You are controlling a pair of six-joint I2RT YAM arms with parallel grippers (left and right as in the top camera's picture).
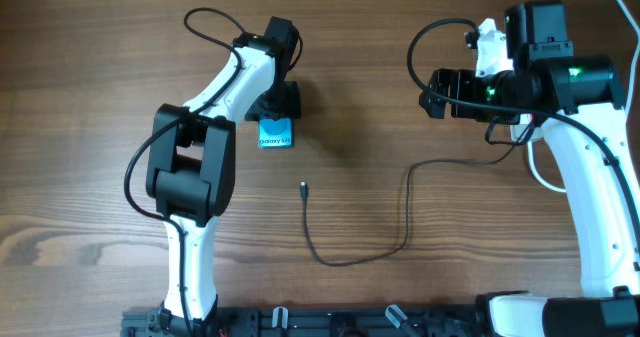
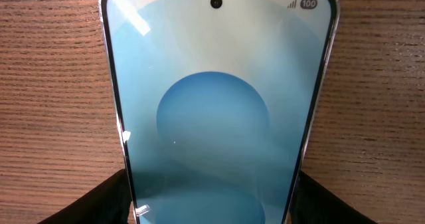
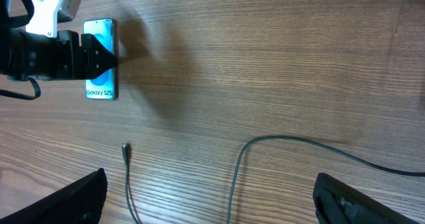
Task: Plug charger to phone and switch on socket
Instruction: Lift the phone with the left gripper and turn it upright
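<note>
Your left gripper (image 2: 212, 191) is closed on the phone (image 2: 212, 84), a finger against each long edge, holding it flat on the table (image 1: 90, 47). Your right gripper (image 3: 209, 201) hangs wide open and empty above the black cable (image 1: 406, 212), whose tip (image 3: 125, 149) lies loose near the phone's lettered end. Grip just behind that tip, leave it sticking out, and line it up with the phone before pushing. The phone's port is out of sight, and I cannot make out the socket
</note>
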